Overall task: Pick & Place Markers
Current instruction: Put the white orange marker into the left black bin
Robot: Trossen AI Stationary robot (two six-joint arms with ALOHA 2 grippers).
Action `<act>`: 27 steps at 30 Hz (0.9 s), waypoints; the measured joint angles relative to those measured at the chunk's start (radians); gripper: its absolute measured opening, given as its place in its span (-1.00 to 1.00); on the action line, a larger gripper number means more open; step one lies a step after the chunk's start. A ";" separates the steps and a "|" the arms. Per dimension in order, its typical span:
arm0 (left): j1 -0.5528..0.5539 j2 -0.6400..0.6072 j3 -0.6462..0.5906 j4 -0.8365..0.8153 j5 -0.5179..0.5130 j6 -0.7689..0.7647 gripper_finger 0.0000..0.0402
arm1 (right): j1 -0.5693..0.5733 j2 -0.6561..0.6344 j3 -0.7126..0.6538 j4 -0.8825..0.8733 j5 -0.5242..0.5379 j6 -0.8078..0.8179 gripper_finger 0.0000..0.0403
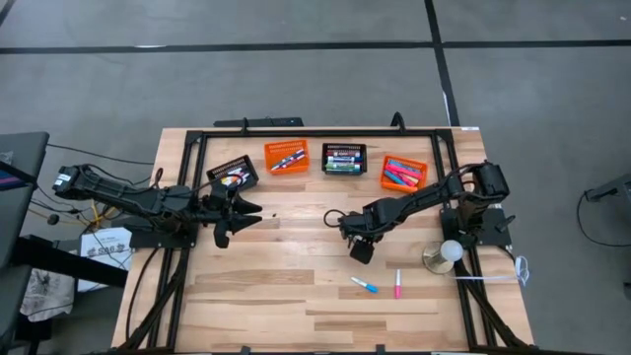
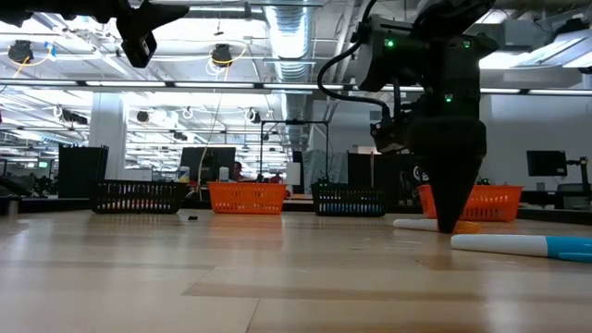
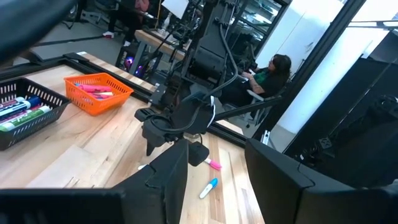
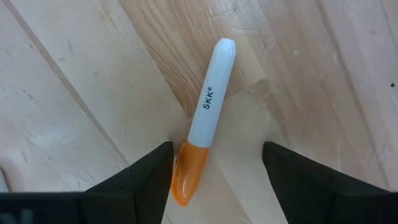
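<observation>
Markers are the matter here, and the nearest one is a slim white-barrelled marker with an orange cap [image 4: 202, 127], lying flat on the pale wooden plank bench [image 1: 296, 296] straight between the two dark fingers [image 4: 146, 180] of the right pincer [image 1: 361, 250]. Those fingers stand spread wide on either side of it, released and grasping nothing; whether their tips touch the wood cannot be told. From above, this marker is hidden under the pincer.

Two more markers lie loose on the bench just beside it: a white marker with a blue cap [image 1: 365, 286] and a white marker with a pink cap [image 1: 398, 285], near each other but apart. In the low view the blue-capped one is cut off at the picture's edge.

Four small mesh baskets stand in a row along the far side of the bench: a black basket at the left [image 1: 233, 176], an orange basket [image 1: 286, 156], a second black basket [image 1: 344, 158] and a second orange basket at the right [image 1: 403, 174]. Each holds markers in mixed colours, too small and crowded to count.

The left pincer [image 1: 229, 219] hangs above the bench near the left black basket, its fingers apart and empty. A round pale knob on a metal base [image 1: 446, 253] stands by the right arm's mount. A seated person [image 3: 264, 74] shows beyond the bench.
</observation>
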 joint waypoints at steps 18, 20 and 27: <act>0.000 0.000 0.000 0.000 -0.001 -0.009 -0.21 | -0.002 0.001 -0.001 0.009 0.018 0.044 -0.47; 0.000 0.000 0.000 0.001 -0.001 -0.011 -0.21 | -0.003 0.001 -0.001 0.012 0.018 0.044 -0.57; 0.000 0.000 0.000 0.016 -0.001 -0.011 -0.21 | -0.019 0.001 -0.001 0.024 0.006 0.043 -0.83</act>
